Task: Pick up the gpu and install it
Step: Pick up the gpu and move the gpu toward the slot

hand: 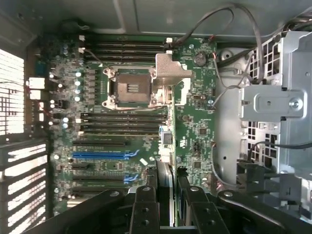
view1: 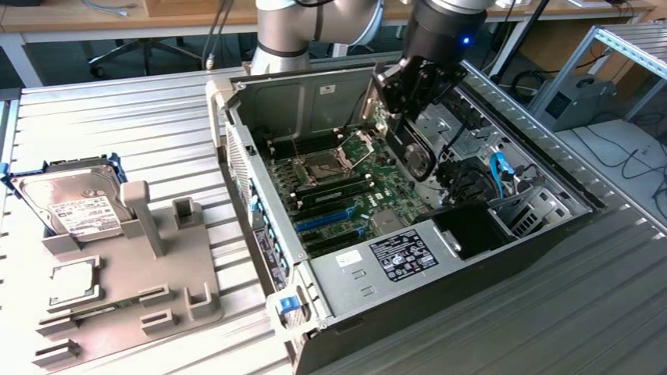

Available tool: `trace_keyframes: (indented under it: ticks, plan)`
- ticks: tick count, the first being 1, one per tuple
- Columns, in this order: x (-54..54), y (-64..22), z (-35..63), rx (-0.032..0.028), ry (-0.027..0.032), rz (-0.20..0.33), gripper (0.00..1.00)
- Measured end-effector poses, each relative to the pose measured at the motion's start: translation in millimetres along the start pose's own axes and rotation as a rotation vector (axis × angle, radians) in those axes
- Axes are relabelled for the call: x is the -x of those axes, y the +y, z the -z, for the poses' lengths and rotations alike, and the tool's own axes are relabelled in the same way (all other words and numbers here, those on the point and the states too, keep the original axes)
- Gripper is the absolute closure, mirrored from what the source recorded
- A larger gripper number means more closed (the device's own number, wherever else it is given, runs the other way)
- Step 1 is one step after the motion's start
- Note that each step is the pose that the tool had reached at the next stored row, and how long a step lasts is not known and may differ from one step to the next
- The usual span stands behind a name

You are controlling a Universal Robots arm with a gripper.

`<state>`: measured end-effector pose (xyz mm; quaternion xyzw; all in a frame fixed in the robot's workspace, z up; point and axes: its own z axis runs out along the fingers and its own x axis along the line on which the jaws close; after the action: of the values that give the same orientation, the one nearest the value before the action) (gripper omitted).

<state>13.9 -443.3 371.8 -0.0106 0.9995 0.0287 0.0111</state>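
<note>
Hard drive (view1: 73,205): left edge of the exterior view, standing in a blue holder. It is not your part, so leave it.
Fixture (view1: 125,289): grey tray with upright posts, lower left of the frame, resting on the table.
Table (view1: 115,117): ribbed metal slats, bare at upper left. It carries the fixture and the case.
Case (view1: 242,148): open tower lying on its side, centre of the frame, motherboard facing up.
Blue slot (view1: 325,221): long connector on the motherboard, centre of the frame, also seen in the wrist view (hand: 105,155). You should judge it the likely seat for the card.
Gpu (view1: 417,156): upper centre of the frame, held on edge above the motherboard, inside the case and not seated.
Gripper (view1: 408,109): its fingers (hand: 144,207) are clamped on the gpu, one on each face.
Handling: you should hold the card's lower edge parallel to the slot, line the bracket end up with the case's rear wall, and press straight down without twisting.
Hazards: the raised processor bracket (hand: 170,73) and the blue cable (view1: 498,170), right of centre, could snag the card.
Room: desks along the top of the frame, a grey box (view1: 576,98) at upper right, loose cables on the floor at right.
</note>
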Motion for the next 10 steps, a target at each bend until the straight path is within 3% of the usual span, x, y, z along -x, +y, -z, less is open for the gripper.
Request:
trace_keyframes:
  ticks: [10]
  plan:
    - [3.7,0.4,-1.3,-0.0011,0.0001,0.002,0.73]
